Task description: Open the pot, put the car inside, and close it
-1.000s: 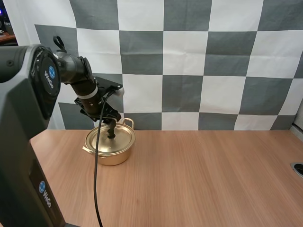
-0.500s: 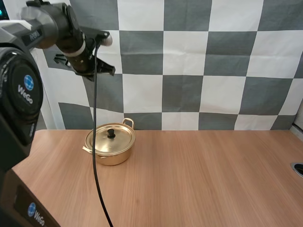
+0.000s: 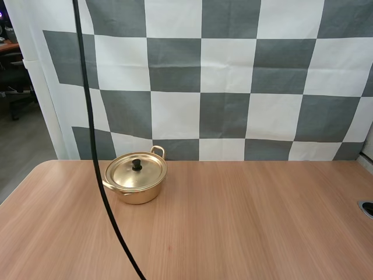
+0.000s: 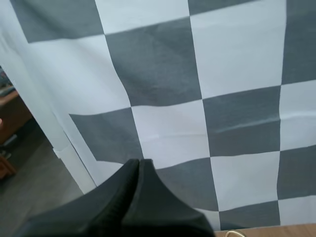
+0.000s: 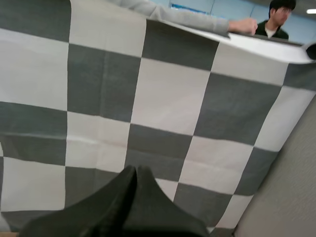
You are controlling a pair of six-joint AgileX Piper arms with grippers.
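In the high view the pot (image 3: 134, 182) sits at the left of the desk (image 3: 245, 221), near its far edge, with its lid (image 3: 135, 171) on. In the left wrist view the left hand (image 4: 139, 165) is closed on nothing, fingers pressed into one dark wedge. In the right wrist view the right hand (image 5: 136, 170) is likewise closed and empty; a person (image 5: 279, 19) is well beyond it.

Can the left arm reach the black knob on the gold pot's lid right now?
Probably yes: the black knob tops the lidded gold metal pot with bare wooden table around it. The left gripper, shut, would need to open first.
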